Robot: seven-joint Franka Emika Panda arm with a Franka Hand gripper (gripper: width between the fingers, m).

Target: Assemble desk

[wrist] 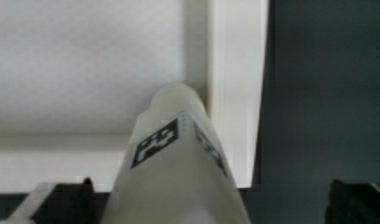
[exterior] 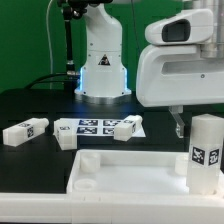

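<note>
Wrist view: the tool [wrist: 201, 203] is open, its dark fingertips [wrist: 55, 200] clear of the upright tagged leg [wrist: 169, 160] between them. In the exterior view that leg stands at the tabletop's [exterior: 110, 170] right end. Beyond it, three loose legs lie on the black table [exterior: 40, 100].

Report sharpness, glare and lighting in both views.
Exterior view: soft throughout; the near white arm housing is blurred, and a blue glow lights the robot base. Wrist view: the upright leg is close and out of focus, its tag smeared; the tabletop looks flat grey, without glare.
</note>
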